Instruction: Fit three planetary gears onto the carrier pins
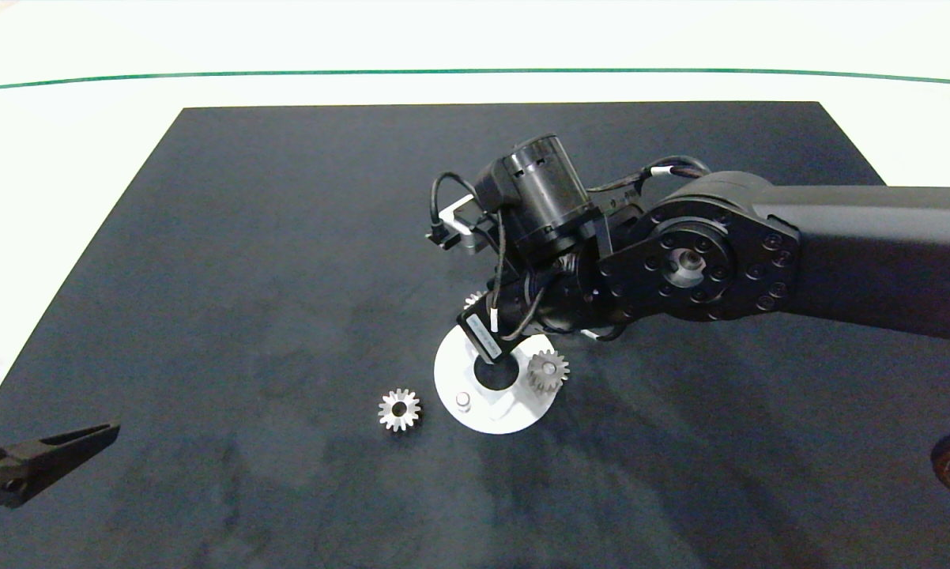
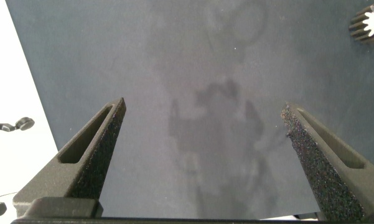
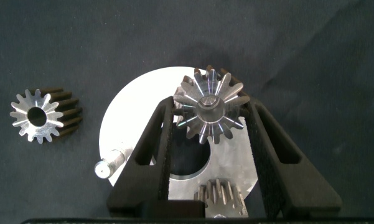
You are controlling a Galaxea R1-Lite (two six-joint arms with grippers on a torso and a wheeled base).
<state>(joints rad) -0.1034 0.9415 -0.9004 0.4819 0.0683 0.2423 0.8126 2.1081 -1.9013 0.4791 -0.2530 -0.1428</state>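
Surface: a dark mat (image 1: 285,276) lies on a white desk (image 1: 72,158) and carries all the parts.

Carrier disc: a flat white disc (image 1: 451,379) with a large centre hole sits near the middle of the mat, a little toward its near edge.

Carrier pins: three upright pale pegs on the disc. One bare pin (image 1: 463,400) stands on the side of the disc toward the mat's left edge. The other two each carry a gear.

Seated gear: a small silver gear (image 1: 548,370) sits on the pin at the side of the disc toward the mat's right edge.

Gear at the gripper: a second gear (image 3: 210,107) sits on a pin at the far side of the disc, the pin's end showing through its centre hole. In the head view only a few of its teeth show past the arm.

Loose gear: a third gear (image 1: 399,409) lies flat on the mat, just beside the disc on the side toward the mat's left edge, apart from it.

Right gripper (image 3: 210,99): over the far side of the disc, its arm reaching in from the mat's right edge. Its fingers (image 3: 158,134) are closed on the second gear, one on each side.

Left gripper (image 2: 204,112): idle at the mat's near left corner, jaws wide apart with nothing between them.
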